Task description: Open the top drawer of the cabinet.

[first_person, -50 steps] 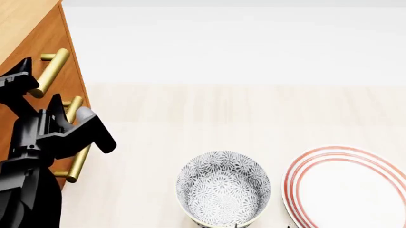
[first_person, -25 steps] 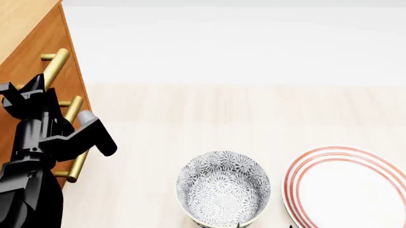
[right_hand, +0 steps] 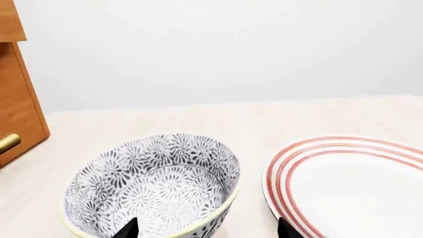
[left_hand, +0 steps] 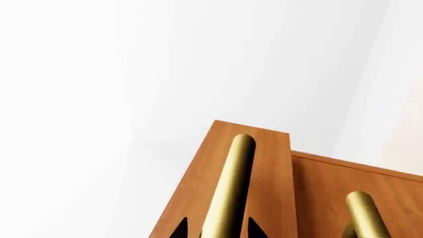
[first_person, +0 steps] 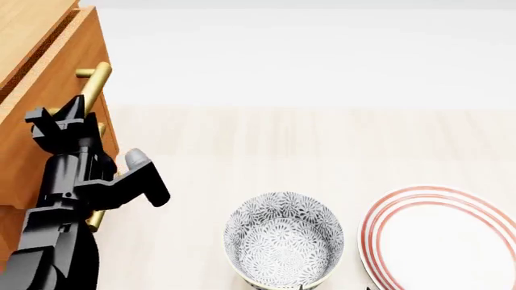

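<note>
The orange-brown cabinet (first_person: 20,24) stands at the far left; it also shows in the right wrist view (right_hand: 17,99). Its top drawer (first_person: 52,90) stands out a little from the cabinet front. My left gripper (first_person: 69,121) is shut on the drawer's brass bar handle (first_person: 95,81). In the left wrist view the handle (left_hand: 231,178) runs between my two dark fingertips (left_hand: 178,229), against the drawer front (left_hand: 268,168). A lower drawer's handle (left_hand: 363,215) shows beside it. My right gripper (right_hand: 206,230) is open and empty, low in front of the patterned bowl and the plate.
A black-and-white patterned bowl (first_person: 282,238) sits on the pale wooden table (first_person: 282,145) at the front. A white plate with red rings (first_person: 443,238) lies to its right. A pale wall runs behind the table.
The top drawer has slid out from the cabinet, rightward in the head view, with my left gripper on its handle. The left arm moved the same way. Bowl and plate are unmoved.
</note>
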Controlling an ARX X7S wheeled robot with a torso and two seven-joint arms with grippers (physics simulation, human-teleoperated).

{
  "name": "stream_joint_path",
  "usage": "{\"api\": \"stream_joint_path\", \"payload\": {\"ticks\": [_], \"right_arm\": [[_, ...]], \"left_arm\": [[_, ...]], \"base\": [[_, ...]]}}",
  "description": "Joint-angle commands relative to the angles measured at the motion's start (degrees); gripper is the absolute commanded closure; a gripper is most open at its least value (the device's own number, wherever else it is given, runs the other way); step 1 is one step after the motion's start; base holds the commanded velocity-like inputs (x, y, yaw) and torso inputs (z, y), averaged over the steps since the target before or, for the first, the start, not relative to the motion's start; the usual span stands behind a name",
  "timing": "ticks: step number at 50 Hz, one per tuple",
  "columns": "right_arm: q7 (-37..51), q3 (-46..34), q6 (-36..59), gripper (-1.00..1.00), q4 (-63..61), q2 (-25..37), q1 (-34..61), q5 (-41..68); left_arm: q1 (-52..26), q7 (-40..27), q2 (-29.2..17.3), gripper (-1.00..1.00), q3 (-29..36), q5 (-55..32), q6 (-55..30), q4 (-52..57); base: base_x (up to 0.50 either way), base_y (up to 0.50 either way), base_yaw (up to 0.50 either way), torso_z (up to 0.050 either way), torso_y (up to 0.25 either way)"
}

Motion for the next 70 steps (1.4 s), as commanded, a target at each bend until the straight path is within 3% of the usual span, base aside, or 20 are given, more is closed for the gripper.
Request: {"api": "stream_joint_path", "payload": {"ticks": [1,29,40,41,55,70], "right_arm": [[-1.19,0.65,-0.35,-1.00,-0.07,-0.71,-0.21,-0.88],[-1.74,0.28,-0.31,-1.00,0.16,0.02,0.01,0.38],[-1.71,0.04,0.13,-1.00,-0.07,0.25,-0.04,0.85],[-1.75,0.02,0.07,-1.00,0.10,0.22,0.00,0.88],[-1.82,0.11,-0.07,-1.00,1.43,0.03,0.70,1.53],[-1.50,0.22,-0.13,-1.00,1.62,0.00,0.92,2.16]], "left_arm": [[0.37,2.46,3.09,1.00,1.49,0.42,0.73,1.65],[-0.84,4.32,8.82,1.00,6.67,1.48,1.08,2.50],[-0.52,4.06,8.73,1.00,7.12,1.34,0.55,4.58],[-0.60,3.77,8.82,-1.00,7.03,1.35,0.35,4.57],[2.08,7.25,9.01,-1.00,6.60,-0.16,-2.28,14.37],[6.31,13.29,9.86,-1.00,2.77,-8.10,-3.66,35.45]], "base": [[0.00,0.00,0.00,0.000,0.000],[0.00,0.00,0.00,0.000,0.000],[0.00,0.00,0.00,0.000,0.000],[-0.01,0.00,0.00,0.000,0.000],[0.00,0.00,0.00,0.000,0.000],[0.00,0.00,0.00,0.000,0.000]]}}
